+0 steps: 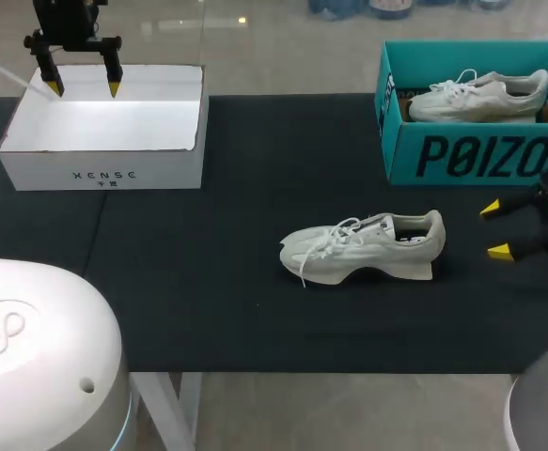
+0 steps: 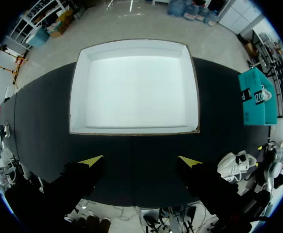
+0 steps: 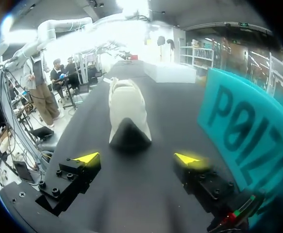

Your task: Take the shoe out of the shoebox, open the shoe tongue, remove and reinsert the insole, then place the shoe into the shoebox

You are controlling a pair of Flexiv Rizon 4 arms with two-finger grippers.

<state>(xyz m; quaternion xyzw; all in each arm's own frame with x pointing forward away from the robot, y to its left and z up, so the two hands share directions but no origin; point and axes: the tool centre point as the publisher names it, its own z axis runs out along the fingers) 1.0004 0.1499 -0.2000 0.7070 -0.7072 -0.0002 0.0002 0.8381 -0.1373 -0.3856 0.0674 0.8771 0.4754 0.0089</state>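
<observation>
The right gripper (image 1: pixel 494 229), fingers apart, sits behind the heel of the shoe (image 1: pixel 363 249), which lies on the mat (image 1: pixel 208 263) outside the shoebox (image 1: pixel 461 155); the left gripper (image 1: pixel 84 89), also spread, hangs well apart. A one-sided nudge could slide the shoe away.

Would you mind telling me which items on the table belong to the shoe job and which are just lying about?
Job: off-white lace-up shoe on the black table; teal cardboard shoebox; open right gripper facing the shoe's heel.
Lying about: shallow white cardboard box, under the open left gripper; second off-white shoe inside the teal shoebox.
</observation>
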